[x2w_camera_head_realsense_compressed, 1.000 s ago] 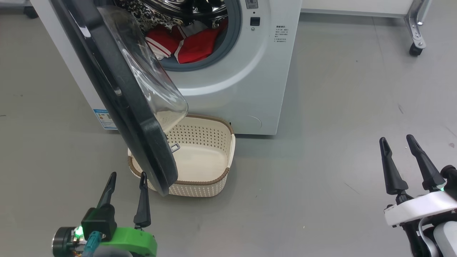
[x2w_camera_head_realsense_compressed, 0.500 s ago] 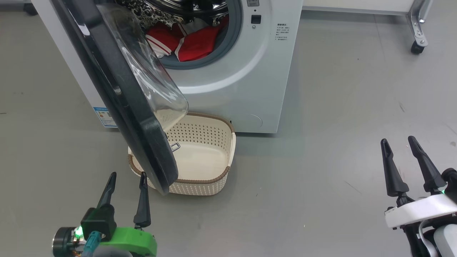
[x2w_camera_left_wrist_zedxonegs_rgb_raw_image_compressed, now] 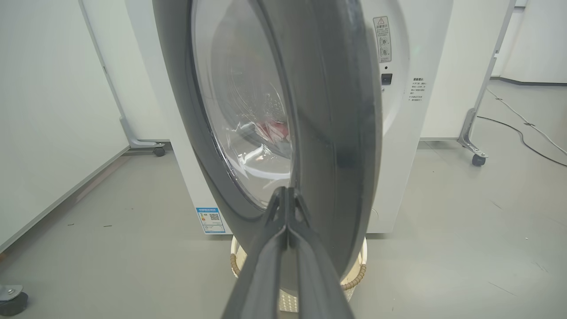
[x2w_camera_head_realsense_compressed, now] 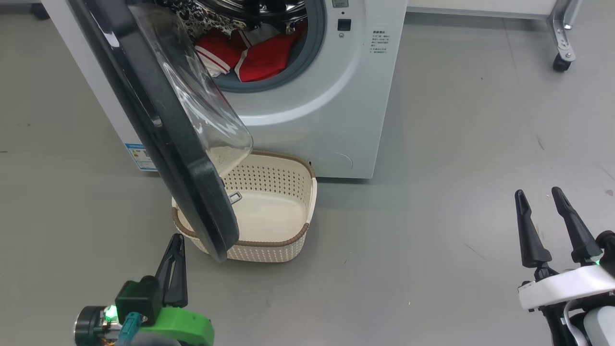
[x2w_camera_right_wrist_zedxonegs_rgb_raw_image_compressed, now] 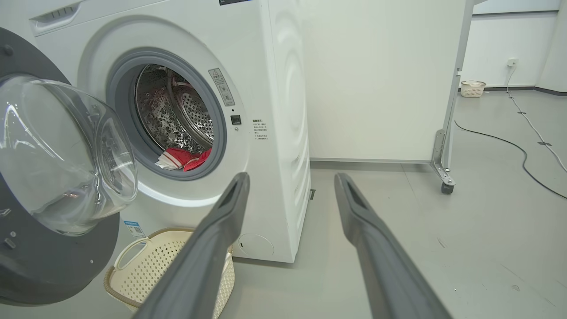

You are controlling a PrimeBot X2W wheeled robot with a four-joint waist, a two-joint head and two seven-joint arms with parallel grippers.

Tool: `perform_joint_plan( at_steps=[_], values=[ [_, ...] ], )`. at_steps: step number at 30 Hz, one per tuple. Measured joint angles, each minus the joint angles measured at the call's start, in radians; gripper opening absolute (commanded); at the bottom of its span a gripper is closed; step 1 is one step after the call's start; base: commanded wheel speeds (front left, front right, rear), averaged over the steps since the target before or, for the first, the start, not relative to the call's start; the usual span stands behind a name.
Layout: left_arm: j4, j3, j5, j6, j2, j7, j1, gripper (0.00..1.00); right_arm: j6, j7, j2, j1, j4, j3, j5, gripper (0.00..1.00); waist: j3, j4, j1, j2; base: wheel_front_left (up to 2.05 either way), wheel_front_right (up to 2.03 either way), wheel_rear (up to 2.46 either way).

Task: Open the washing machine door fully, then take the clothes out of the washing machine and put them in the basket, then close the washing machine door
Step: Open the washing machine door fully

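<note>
The washing machine [x2w_camera_head_realsense_compressed: 336, 110] stands with its door [x2w_camera_head_realsense_compressed: 158, 125] swung partly open, black rim toward me, clear glass bowl facing the drum. Red clothes [x2w_camera_head_realsense_compressed: 262, 57] with white trim lie in the drum mouth, and show as clothes [x2w_camera_right_wrist_zedxonegs_rgb_raw_image_compressed: 181, 157] in the right wrist view. The cream basket [x2w_camera_head_realsense_compressed: 269, 252] sits on the floor under the door's lower edge. My left gripper [x2w_camera_head_realsense_compressed: 178, 240] is shut on nothing, tips close beside the door's lower rim on its outer side. In the left wrist view the shut left gripper [x2w_camera_left_wrist_zedxonegs_rgb_raw_image_compressed: 288, 191] points at the door [x2w_camera_left_wrist_zedxonegs_rgb_raw_image_compressed: 341, 110] edge-on. My right gripper [x2w_camera_head_realsense_compressed: 538, 193] stands open, far right.
A white partition on castors [x2w_camera_head_realsense_compressed: 559, 65] stands to the right of the washer. In the right wrist view a cable [x2w_camera_right_wrist_zedxonegs_rgb_raw_image_compressed: 509, 144] runs over the grey floor and a small basket [x2w_camera_right_wrist_zedxonegs_rgb_raw_image_compressed: 472, 88] sits by the far wall. Another castor [x2w_camera_left_wrist_zedxonegs_rgb_raw_image_compressed: 13, 301] shows at the left.
My left gripper's fingers have closed together beside the door's lower rim. The right gripper has sunk slightly in the picture, still open. The door and clothes have not moved.
</note>
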Motion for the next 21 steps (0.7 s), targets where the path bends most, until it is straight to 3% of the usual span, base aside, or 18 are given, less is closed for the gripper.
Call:
perform_joint_plan(
  at_steps=[8, 21],
  values=[
    [-0.044, 0.025, 0.013, 0.0, 0.0, 0.0, -0.008, 0.0, 0.008, 0.0, 0.012, 0.001, 0.0, -0.016, -0.009, 1.0, 0.0, 0.0, 0.0, 0.0, 0.0, 0.0, 0.0],
    [-0.302, 0.1, 0.079, -0.001, 0.054, -0.005, -0.2, 0.0, 0.026, 0.0, 0.039, 0.002, 0.002, -0.037, -0.036, 1.0, -0.006, 0.013, 0.0, 0.0, 0.0, 0.0, 0.0]
  ],
)
